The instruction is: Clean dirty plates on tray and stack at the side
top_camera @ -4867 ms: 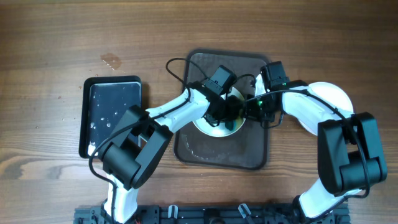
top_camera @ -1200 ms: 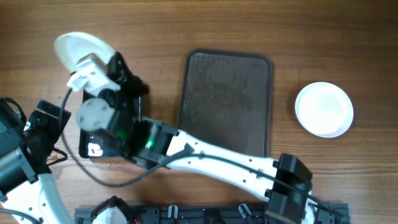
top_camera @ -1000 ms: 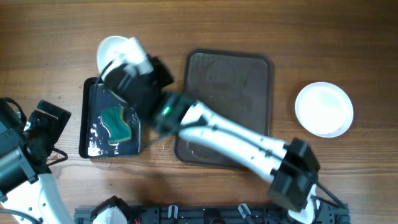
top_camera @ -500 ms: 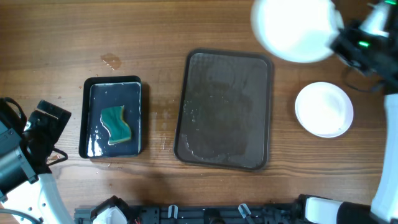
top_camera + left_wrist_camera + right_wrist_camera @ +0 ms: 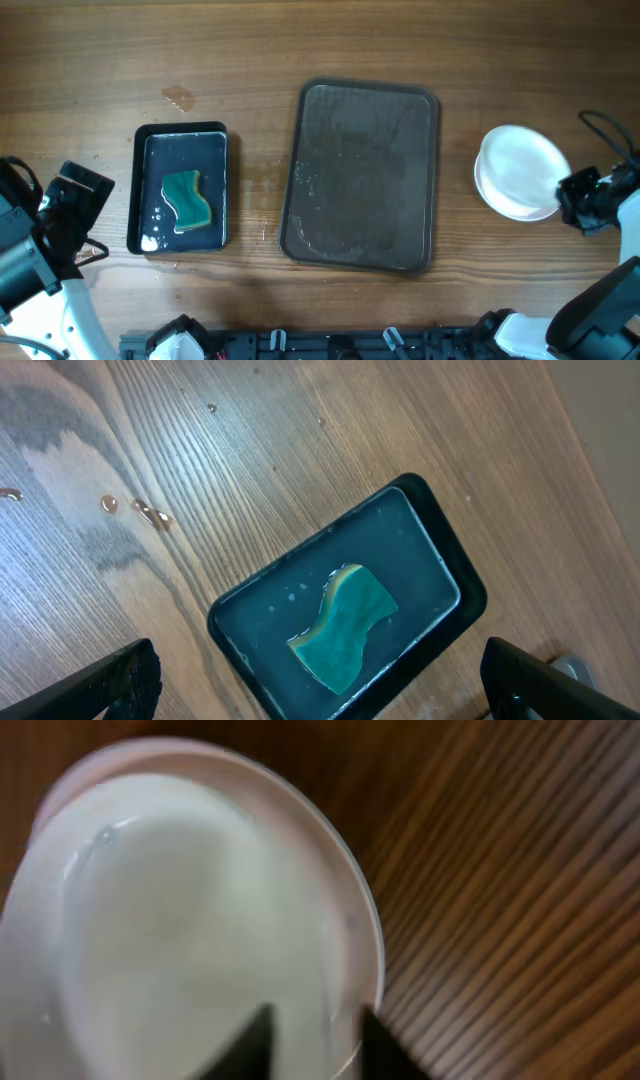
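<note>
The dark tray [image 5: 360, 240] lies at the table's middle with only water streaks on it. To its right a white plate [image 5: 515, 170] rests on another white plate, slightly offset. My right gripper [image 5: 563, 196] is at that stack's right edge. In the right wrist view the top plate [image 5: 190, 920] fills the left part of the frame, and the right gripper [image 5: 318, 1042] is open with the plate's rim between its parted fingertips [image 5: 252, 1038]. My left gripper [image 5: 320, 685] hangs wide open to the left of the green sponge [image 5: 345, 622], holding nothing.
A black basin [image 5: 180, 140] with water and the sponge [image 5: 188, 200] sits left of the tray. The left arm [image 5: 40, 240] is at the table's lower left corner. Water drops [image 5: 180, 98] lie behind the basin.
The right arm carried a white plate from over the basin across to the right and set it on the plate there. Its jaws have parted. The left arm has moved up and away from the tray to the lower left.
</note>
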You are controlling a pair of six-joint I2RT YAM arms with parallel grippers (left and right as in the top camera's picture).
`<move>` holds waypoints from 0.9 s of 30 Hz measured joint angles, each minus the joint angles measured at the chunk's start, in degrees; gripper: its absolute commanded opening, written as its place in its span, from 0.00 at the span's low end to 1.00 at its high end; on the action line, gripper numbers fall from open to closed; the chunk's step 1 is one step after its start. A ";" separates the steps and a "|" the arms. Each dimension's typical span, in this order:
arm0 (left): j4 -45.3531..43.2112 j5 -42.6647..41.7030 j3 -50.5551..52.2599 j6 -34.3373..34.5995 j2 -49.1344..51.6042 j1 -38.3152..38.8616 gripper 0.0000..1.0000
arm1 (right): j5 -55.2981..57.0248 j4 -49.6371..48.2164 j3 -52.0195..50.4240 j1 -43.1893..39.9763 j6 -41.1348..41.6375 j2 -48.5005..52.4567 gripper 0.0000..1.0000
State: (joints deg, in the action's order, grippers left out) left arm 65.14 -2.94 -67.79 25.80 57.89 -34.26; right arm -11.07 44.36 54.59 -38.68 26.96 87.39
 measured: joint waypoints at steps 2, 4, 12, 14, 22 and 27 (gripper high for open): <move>0.00 0.00 0.00 0.00 0.00 0.00 1.00 | -0.20 1.27 -0.02 0.17 -0.07 -0.20 0.55; 0.00 0.02 0.00 0.00 0.00 0.00 1.00 | -3.26 3.48 0.20 0.17 -0.90 -1.70 0.57; 0.00 0.00 0.00 0.00 0.00 0.00 1.00 | -26.73 16.20 4.33 10.62 -15.85 -29.55 1.00; 0.02 0.00 0.00 0.00 0.00 0.00 1.00 | -27.19 20.17 4.46 14.01 -16.85 -35.78 1.00; 0.02 0.02 0.00 0.00 0.00 0.00 1.00 | -20.85 25.49 4.50 18.60 -0.42 -51.67 1.00; -0.02 0.02 0.00 0.00 0.00 0.00 1.00 | -14.03 6.36 2.38 29.31 -3.13 -51.98 1.00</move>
State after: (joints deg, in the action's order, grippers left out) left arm 65.12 -2.92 -67.79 25.80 57.89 -34.26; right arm -25.10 50.72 56.97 -9.37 23.83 35.42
